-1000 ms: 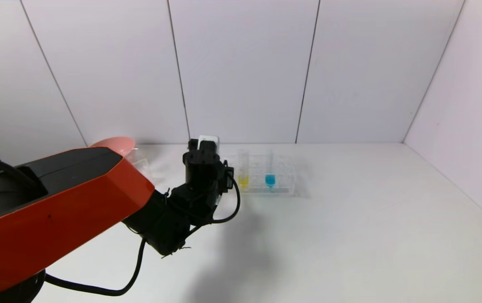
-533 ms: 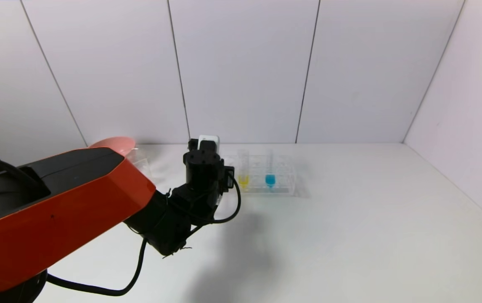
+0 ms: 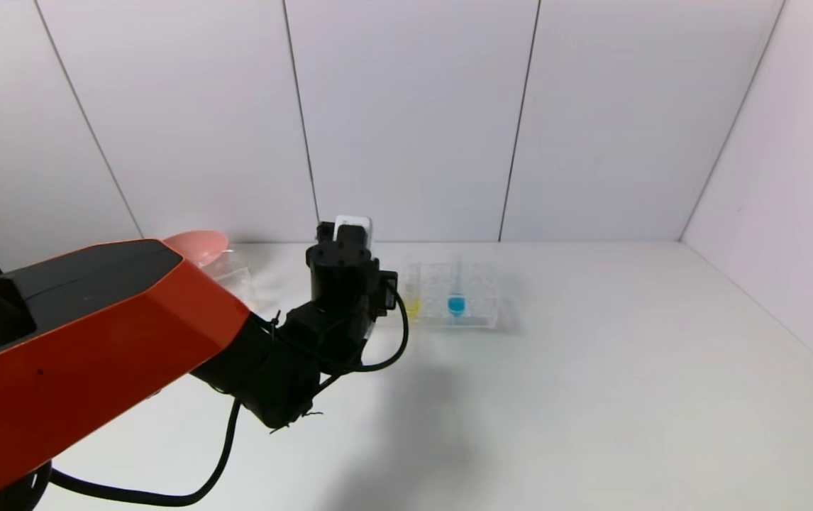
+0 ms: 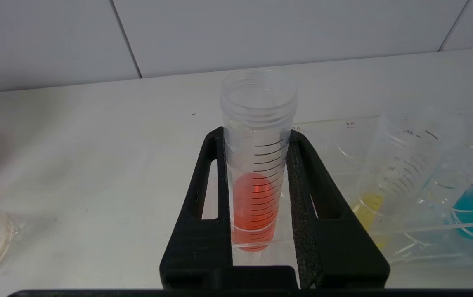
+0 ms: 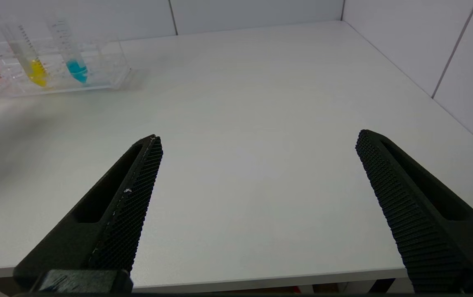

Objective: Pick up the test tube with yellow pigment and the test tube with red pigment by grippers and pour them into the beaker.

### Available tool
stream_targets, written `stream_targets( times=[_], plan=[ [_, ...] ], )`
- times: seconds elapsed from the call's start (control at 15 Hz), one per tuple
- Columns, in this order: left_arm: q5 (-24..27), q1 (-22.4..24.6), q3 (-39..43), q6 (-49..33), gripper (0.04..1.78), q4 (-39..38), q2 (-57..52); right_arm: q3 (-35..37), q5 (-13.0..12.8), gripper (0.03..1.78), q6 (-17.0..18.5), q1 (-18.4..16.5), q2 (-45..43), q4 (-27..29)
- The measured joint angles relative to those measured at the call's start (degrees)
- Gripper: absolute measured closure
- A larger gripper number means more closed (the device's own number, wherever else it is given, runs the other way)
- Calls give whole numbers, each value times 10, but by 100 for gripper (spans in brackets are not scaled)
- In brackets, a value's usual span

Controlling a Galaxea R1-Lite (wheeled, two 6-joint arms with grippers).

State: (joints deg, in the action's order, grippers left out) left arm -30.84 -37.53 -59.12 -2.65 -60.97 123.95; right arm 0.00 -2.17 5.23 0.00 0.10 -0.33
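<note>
A white counter (image 3: 591, 369) backed by pale wall panels. The left arm, in an orange-red shell, reaches forward from the near left. Its black left end effector (image 4: 257, 194) is pinching the red tube (image 4: 257, 165), one finger pressed on each side of the tube's upper body. The tube stands upright, mouth open at the top, with red-orange liquid pooled in its rounded tip; that tip sits at the left end of a clear rack (image 4: 426, 243). In the head view the arm's wrist hides this tube.

The yellow tube (image 4: 389, 173) stands in the rack just beside the red one, leaning slightly, a little yellow liquid at its bottom. A blue tube (image 3: 456, 301) stands further right in the same rack.

A pink bowl (image 3: 197, 245) shows at the far left, partly behind the arm, with the beaker (image 3: 233, 277) just beside it, left of the rack.

The right end effector (image 5: 261, 198) hangs low over the near edge of the counter, well apart from the rack, its two fingers spread wide with nothing between them.
</note>
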Motion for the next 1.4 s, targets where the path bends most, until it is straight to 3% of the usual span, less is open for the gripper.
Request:
stream_targets(
  times=[0.47, 0.87, 1.07, 1.4],
  plan=[
    [7, -16, -10, 32, 139, 92, -105, 0, 0, 10, 0, 0, 0, 0],
    [91, 20, 32, 30, 139, 176, -208, 0, 0, 10, 0, 0, 0, 0],
    [201, 105, 56, 33, 139, 274, -294, 0, 0, 10, 0, 0, 0, 0],
    [467, 360, 65, 101, 139, 449, -396, 0, 0, 10, 0, 0, 0, 0]
  ],
)
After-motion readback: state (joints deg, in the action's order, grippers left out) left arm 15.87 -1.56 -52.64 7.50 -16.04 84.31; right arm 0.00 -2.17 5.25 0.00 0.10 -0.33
